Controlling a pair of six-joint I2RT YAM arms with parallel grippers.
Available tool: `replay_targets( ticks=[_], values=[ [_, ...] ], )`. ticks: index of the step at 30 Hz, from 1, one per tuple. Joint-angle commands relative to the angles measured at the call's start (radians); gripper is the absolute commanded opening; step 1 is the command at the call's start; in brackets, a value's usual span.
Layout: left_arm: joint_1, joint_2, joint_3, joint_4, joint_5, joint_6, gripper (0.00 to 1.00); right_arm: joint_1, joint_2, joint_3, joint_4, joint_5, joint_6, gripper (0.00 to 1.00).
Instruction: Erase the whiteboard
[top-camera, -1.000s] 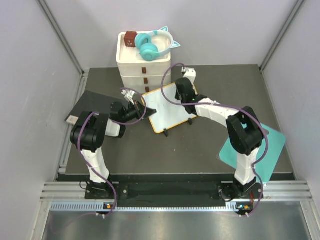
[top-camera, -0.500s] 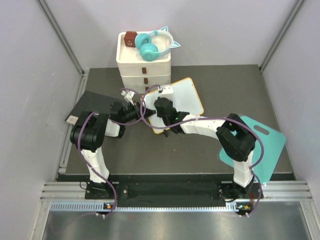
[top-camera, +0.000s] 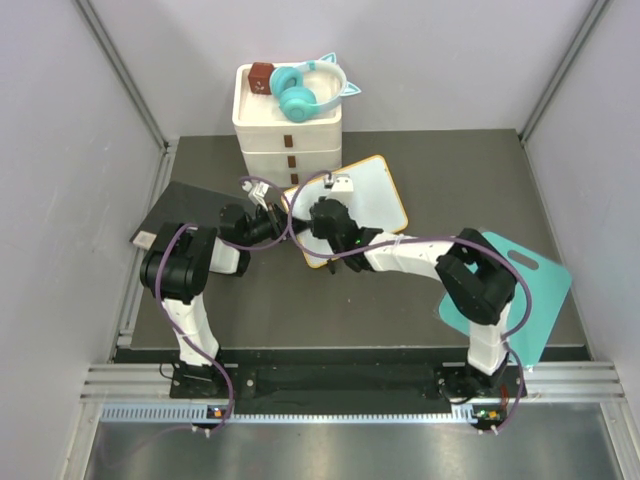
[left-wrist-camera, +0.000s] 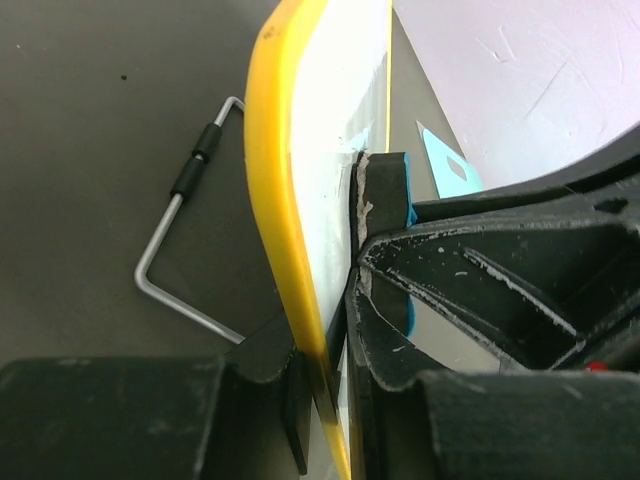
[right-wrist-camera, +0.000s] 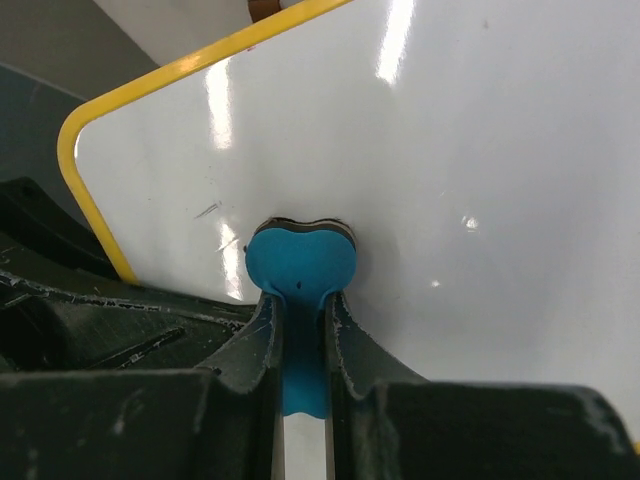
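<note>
The whiteboard (top-camera: 370, 190) sits at the centre of the top view on the dark worktop (top-camera: 450, 170). The left fingers (left-wrist-camera: 400, 340) clamp its yellow edge. The right fingers (right-wrist-camera: 250, 340) pinch a blue eraser (right-wrist-camera: 300, 262) against its face. The board looks nearly clean, with 1 faint mark (right-wrist-camera: 208, 210) beside the eraser, so wiping seems almost done.
</note>
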Motion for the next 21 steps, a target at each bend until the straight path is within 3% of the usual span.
replay_targets(
  ticks=[1,12,21],
  values=[
    [-0.060,0.030,-0.025,-0.108,0.077,0.166,0.00,-0.141,0.057,-0.166,-0.211,-0.131,0.096,0.00],
    [-0.060,0.029,-0.024,-0.115,0.079,0.169,0.00,-0.385,-0.057,-0.295,-0.222,-0.093,0.115,0.00],
    [-0.061,0.029,-0.022,-0.121,0.077,0.175,0.00,-0.439,-0.041,-0.241,-0.248,-0.071,0.066,0.00]
  ],
)
